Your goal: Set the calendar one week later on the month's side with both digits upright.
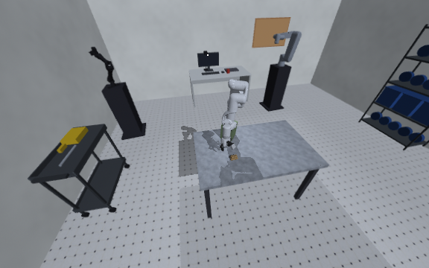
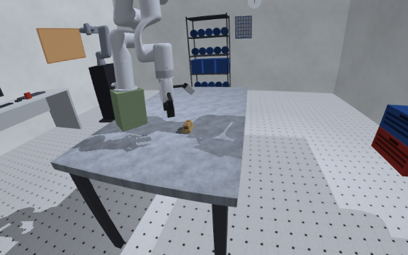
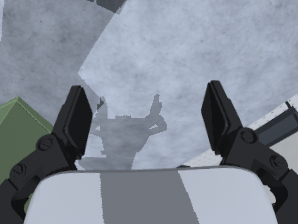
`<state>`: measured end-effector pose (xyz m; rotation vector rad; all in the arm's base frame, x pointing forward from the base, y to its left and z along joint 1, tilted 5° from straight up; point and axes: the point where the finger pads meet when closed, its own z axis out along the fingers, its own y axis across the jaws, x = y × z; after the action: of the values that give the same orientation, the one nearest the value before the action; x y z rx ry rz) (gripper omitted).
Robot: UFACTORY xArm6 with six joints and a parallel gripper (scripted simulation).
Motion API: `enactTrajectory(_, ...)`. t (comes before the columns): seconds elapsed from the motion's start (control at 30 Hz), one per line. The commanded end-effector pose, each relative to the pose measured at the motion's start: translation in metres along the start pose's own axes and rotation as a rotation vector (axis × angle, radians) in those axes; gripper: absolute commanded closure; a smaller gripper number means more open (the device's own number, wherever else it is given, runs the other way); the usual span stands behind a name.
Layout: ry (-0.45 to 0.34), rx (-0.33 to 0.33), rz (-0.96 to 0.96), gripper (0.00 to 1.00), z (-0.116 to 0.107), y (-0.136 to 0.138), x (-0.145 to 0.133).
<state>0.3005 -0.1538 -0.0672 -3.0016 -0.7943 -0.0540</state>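
A mottled blue-grey table (image 1: 274,149) (image 2: 147,156) (image 3: 190,45) and a green pedestal (image 1: 234,135) (image 2: 130,109) (image 3: 20,130). The white arm (image 1: 232,106) (image 2: 123,64) ends in a black pincer (image 1: 226,146) (image 2: 169,110) (image 3: 146,97). Black dots pattern the pale floor (image 1: 144,238) (image 2: 278,212).

One calendar (image 1: 233,157) (image 2: 188,127), two crates (image 2: 407,124), one clock (image 2: 254,3)

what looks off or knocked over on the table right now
Nothing stands out. The small wooden calendar sits on the table, with no spill or visible damage around it, and the gripper hangs open above the tabletop. Its digits are too small to check.
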Motion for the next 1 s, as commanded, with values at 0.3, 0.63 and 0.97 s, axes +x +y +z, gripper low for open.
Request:
enactTrajectory(0.3,0.036,-0.006,-0.405,0.00,0.000,0.000,0.008)
enactTrajectory(0.63,0.035,-0.011,-0.657,0.00,0.001,-0.001,0.013)
enactTrajectory(0.97,0.034,-0.015,-0.889,0.00,0.001,-0.002,0.018)
